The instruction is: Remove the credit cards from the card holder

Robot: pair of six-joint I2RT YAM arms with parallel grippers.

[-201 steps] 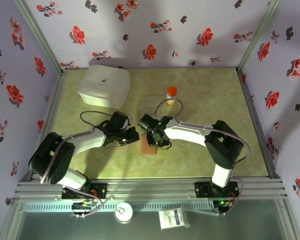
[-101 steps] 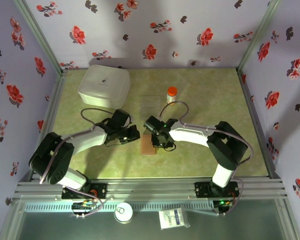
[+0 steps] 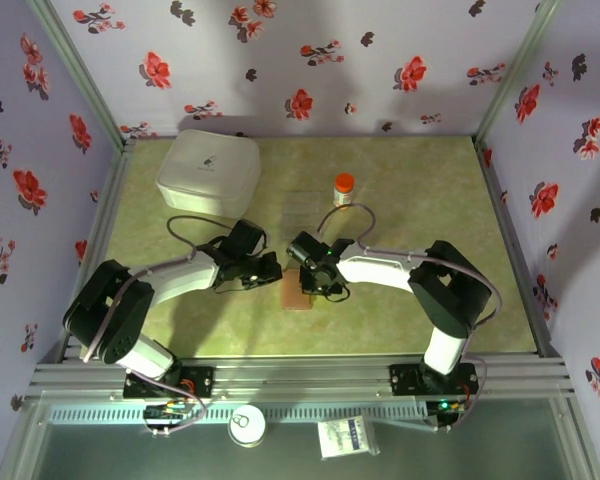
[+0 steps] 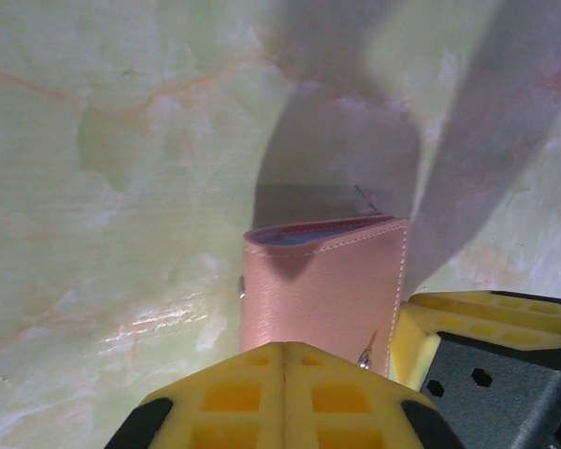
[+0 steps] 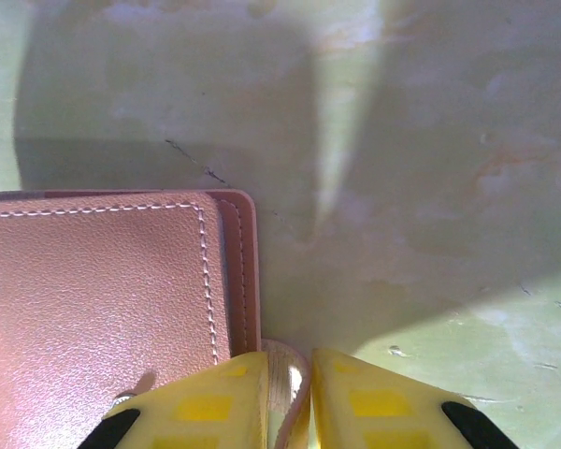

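Two arms meet at the near middle of the green marbled table (image 3: 430, 200), the left arm (image 3: 170, 280) coming from the left and the right arm (image 3: 390, 265) from the right. One card holder (image 4: 323, 281) lies between them. It is folded, brown leather side up, and a thin blue-grey inner face shows along its slightly raised far edge.

The left gripper (image 4: 282, 379) is clenched, its two yellow fingers pressed together with no gap. Their tips are above the table by the left side of the card holder, toward its far end, but I cannot tell whether they pinch any leather. The right gripper (image 5: 290, 398) is still slightly open and closing, with the card holder's leather strap between its two yellow fingers (image 5: 215, 402).

Three other things stand toward the far side, well apart from the grippers: one white lidded box (image 3: 208, 172) at far left, one clear tray (image 3: 302, 207) near the middle, and one small bottle with an orange cap (image 3: 343, 190) just right of the tray.
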